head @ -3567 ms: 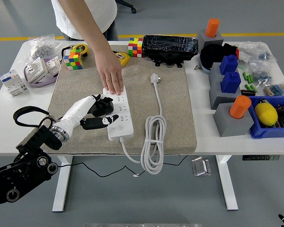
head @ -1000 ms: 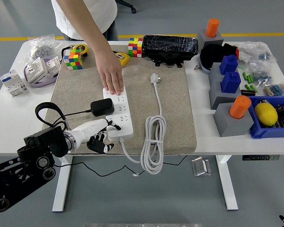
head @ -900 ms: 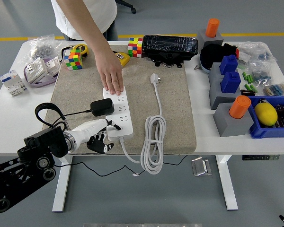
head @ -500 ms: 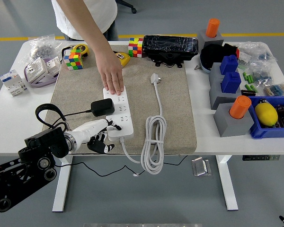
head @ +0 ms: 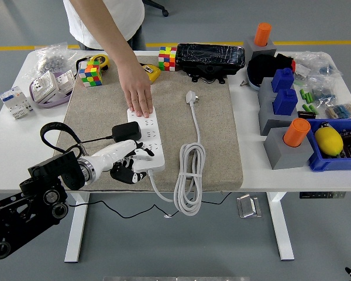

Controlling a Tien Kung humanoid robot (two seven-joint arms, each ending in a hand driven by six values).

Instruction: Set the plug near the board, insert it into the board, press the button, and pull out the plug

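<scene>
A white power strip lies on the beige mat. A black plug sits in a socket on the strip's left side, its black cord looping off to the left. My left hand is at the strip's near end, fingers loosely bent and touching its near left corner, holding nothing. A person's hand presses flat on the strip's far end. The strip's own white cable lies coiled to the right, ending in a white plug.
Two colour cubes and a black wrapped box stand at the mat's far edge. Grey blocks with blue and orange pieces and a blue bin fill the right side. Switch parts lie at far left.
My left hand let go of the black plug, which stays in the strip, dropped to the strip's near end, and has now moved forward against it. The person's hand has not moved.
</scene>
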